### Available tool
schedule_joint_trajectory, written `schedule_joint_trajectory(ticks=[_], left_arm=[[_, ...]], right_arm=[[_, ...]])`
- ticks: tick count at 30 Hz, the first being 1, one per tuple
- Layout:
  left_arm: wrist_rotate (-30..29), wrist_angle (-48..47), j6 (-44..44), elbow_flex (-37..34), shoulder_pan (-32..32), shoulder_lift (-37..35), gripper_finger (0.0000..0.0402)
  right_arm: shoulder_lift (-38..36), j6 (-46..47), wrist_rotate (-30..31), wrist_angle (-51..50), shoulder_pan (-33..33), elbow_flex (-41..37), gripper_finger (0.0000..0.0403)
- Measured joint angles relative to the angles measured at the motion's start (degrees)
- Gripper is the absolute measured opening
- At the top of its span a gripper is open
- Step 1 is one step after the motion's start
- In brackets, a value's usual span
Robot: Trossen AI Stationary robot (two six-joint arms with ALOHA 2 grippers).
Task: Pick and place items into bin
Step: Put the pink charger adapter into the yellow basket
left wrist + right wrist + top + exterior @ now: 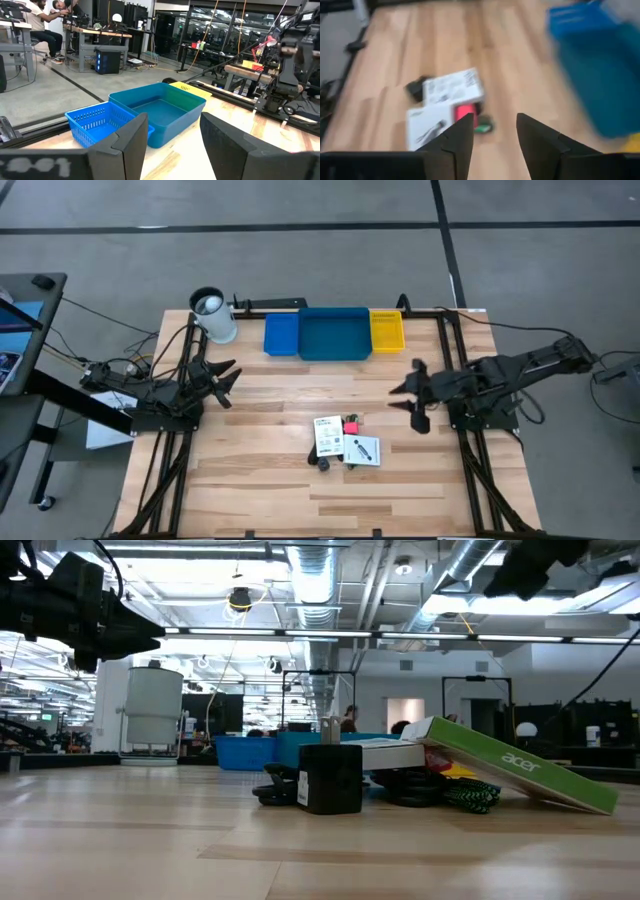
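The items lie in a small heap near the table's middle: two white printed packets, a red block between them, a black piece at the near side, and a green cable. The bin is a row of trays at the far edge: wide blue, small blue, small yellow. My right gripper hovers open to the right of the heap, above the table. My left gripper waits open at the left side, facing the trays.
A white-and-black cylindrical cup stands at the far left, beside the small blue tray. Bare wood lies between the heap and the trays and along the near edge. People sit at desks in the room beyond the table.
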Motion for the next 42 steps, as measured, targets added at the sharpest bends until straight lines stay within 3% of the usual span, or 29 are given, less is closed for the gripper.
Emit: schedule_joint_trajectory(ticks=[5,11,27,42], left_arm=[[0.02,0.0,0.01,0.01,-0.01,0.01,0.0171],[0.01,0.0,0.0,0.01,-0.01,0.0,0.0171],[0.02,0.0,0.0,0.01,-0.01,0.0,0.0171],[0.01,0.0,0.0,0.01,0.0,0.01,0.0171]], right_arm=[[5.16,4.59,-5.45,-0.01,0.0,0.0,0.0135],[11.04,8.71,-5.62,-0.09,0.11,0.0,0.0142],[19.1,20.41,-5.65,-1.32,8.89,0.0,0.0248],[28.33,31.13,-6.28,-6.13,19.79,0.02,0.025]])
